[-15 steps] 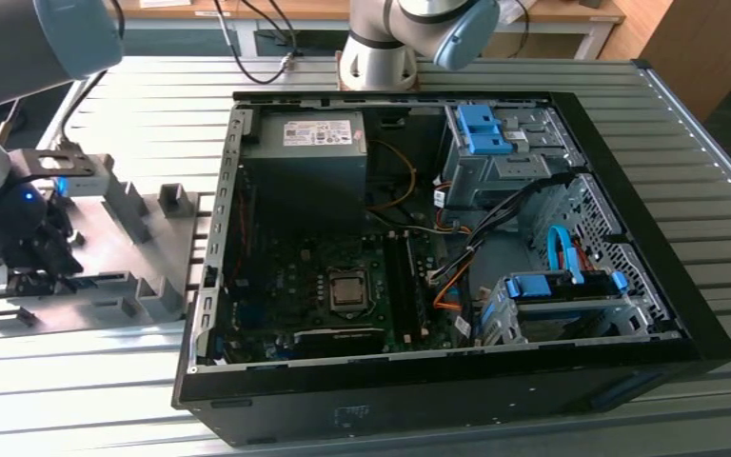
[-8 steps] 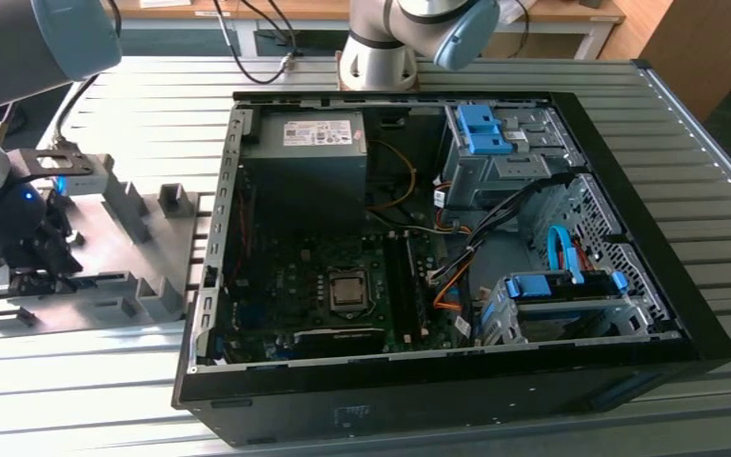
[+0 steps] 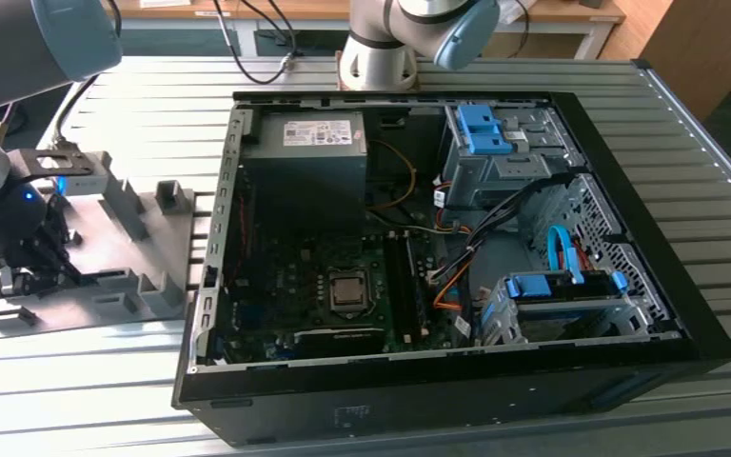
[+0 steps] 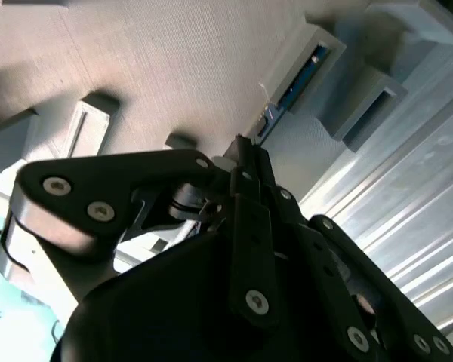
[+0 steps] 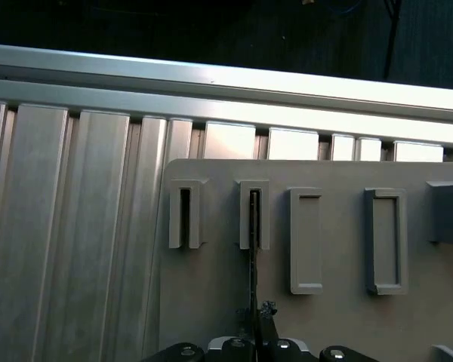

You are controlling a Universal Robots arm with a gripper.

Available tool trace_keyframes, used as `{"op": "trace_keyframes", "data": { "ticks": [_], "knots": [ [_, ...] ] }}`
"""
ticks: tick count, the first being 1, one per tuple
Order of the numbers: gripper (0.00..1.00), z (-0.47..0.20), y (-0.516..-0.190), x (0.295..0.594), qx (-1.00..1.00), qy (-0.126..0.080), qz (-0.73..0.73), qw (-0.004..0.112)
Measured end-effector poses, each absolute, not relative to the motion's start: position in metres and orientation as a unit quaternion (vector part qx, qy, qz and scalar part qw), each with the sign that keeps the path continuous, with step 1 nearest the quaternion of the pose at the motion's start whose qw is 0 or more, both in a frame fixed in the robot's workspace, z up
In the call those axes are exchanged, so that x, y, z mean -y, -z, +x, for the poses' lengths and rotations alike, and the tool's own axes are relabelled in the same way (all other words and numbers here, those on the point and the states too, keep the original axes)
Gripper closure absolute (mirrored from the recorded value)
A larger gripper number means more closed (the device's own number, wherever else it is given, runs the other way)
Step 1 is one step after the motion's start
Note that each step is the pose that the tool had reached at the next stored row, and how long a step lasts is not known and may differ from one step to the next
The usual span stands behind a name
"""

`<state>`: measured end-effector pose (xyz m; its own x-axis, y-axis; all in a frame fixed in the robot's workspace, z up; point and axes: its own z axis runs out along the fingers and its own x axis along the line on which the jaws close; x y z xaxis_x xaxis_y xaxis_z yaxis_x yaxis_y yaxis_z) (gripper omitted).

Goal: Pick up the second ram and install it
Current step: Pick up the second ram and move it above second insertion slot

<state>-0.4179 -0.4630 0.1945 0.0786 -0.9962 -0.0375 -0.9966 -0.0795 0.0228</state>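
The pincer [image 5: 257,335] was pinched almost closed on the second ram [image 5: 253,253], which stood on edge in the grey holder [image 5: 340,317], apparently so both flat faces were reachable.

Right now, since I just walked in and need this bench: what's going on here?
The arm's gripper is down at the grey holder tray beside the open PC case, right at the ram, which stands on edge in its slot. The ram has not been lifted out yet.
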Motion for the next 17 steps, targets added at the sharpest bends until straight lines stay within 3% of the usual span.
{"op": "trace_keyframes", "data": {
  "ticks": [17],
  "knots": [
    [0.86,-0.4179,-0.1964,0.4630,-0.678,-0.021,-0.734,0.004]
  ]
}}
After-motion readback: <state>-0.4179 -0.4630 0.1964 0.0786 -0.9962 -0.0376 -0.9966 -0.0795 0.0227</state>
